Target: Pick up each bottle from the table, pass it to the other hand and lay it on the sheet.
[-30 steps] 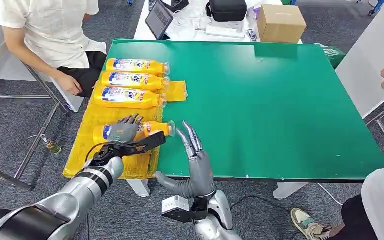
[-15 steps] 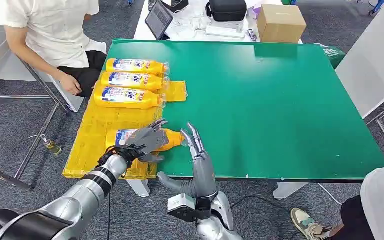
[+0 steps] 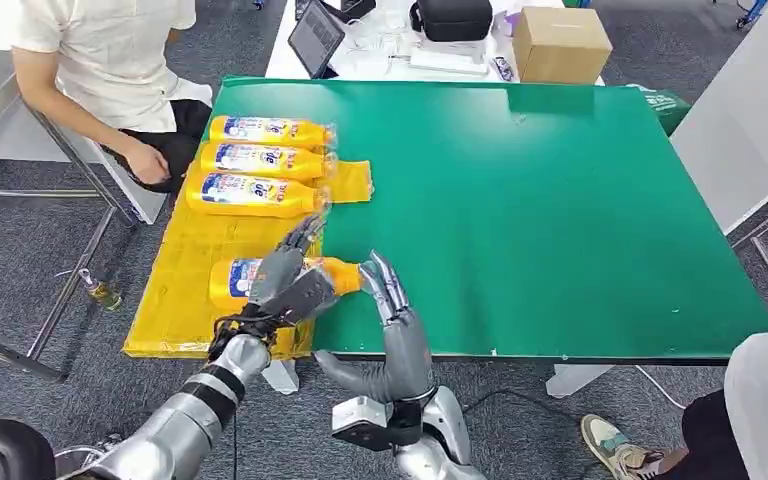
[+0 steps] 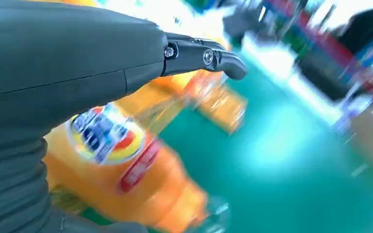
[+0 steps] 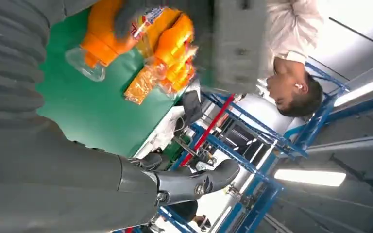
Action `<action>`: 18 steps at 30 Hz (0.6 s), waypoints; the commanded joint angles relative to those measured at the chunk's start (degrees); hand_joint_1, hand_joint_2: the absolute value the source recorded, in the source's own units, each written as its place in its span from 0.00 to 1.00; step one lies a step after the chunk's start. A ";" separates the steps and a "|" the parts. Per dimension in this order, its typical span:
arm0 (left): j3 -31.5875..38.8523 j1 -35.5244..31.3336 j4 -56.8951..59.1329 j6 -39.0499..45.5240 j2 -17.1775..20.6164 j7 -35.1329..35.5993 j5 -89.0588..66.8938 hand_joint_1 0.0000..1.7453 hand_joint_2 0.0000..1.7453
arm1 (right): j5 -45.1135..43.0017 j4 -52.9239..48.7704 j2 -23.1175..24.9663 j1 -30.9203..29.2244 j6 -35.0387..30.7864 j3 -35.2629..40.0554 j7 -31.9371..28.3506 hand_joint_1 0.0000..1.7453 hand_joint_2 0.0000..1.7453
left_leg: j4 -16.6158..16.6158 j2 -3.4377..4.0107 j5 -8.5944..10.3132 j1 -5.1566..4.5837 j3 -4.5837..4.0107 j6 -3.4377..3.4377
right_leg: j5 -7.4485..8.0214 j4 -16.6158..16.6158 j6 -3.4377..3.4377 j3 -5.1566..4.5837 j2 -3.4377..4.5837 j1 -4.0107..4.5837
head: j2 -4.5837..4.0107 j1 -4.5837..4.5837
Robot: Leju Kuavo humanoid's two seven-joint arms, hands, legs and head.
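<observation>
Your left hand (image 3: 285, 280) lies over the nearest bottle (image 3: 235, 280), fingers spread across its body rather than wrapped around it; it is not gripping. That bottle lies on its side on the yellow sheet (image 3: 185, 310), its clear cap end reaching the green table (image 3: 560, 210) just beside your right hand's fingertips (image 3: 378, 268). Your right hand (image 3: 395, 315) is released, fingers straight and apart. Beyond the left fingers, 3 more bottles (image 3: 255, 160) lie side by side on the sheet.

Bright, even overhead light; left wrist view motion-blurred, right wrist view glaring.
</observation>
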 commanded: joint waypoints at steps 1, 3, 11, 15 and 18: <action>-3.13 10.67 -20.58 -3.46 -1.02 -6.84 18.51 0.00 1.00 | -9.64 -0.38 -4.29 -0.87 0.67 2.55 -0.18 0.00 1.00 | -0.03 0.06 -0.08 -0.02 0.14 0.09 | -0.05 -0.06 -0.08 0.16 0.01 0.01 | 0.00 0.00; -3.13 10.67 -20.58 -3.46 -1.02 -6.84 18.51 0.00 1.00 | -9.64 -0.38 -4.29 -0.87 0.67 2.55 -0.18 0.00 1.00 | -0.03 0.05 -0.09 -0.03 0.15 0.10 | -0.07 -0.07 -0.09 0.17 -0.01 0.01 | 0.00 0.02; -5.02 14.85 -28.26 -10.28 -0.06 -7.55 33.91 0.00 1.00 | -23.84 -11.89 -6.83 0.78 6.83 2.08 -0.18 0.00 1.00 | 0.01 0.08 -0.16 -0.01 0.21 0.12 | -0.13 -0.03 -0.19 0.23 -0.02 0.05 | 0.00 0.02; -6.98 16.31 -29.75 -10.98 0.72 -6.11 37.89 0.00 1.00 | -30.06 -19.50 -5.63 3.14 14.03 -4.54 -0.18 0.00 1.00 | 0.02 0.05 -0.23 -0.03 0.26 0.15 | -0.20 -0.04 -0.17 0.30 -0.07 0.04 | 0.00 0.00; -6.01 17.47 -29.93 -16.52 0.40 -4.68 46.07 0.00 1.00 | -38.35 -16.82 -2.09 5.37 25.03 -11.04 -0.18 0.00 0.00 | -0.02 -0.11 -0.10 -0.03 0.10 0.09 | -0.14 -0.03 -0.13 0.17 -0.16 0.01 | 0.00 0.02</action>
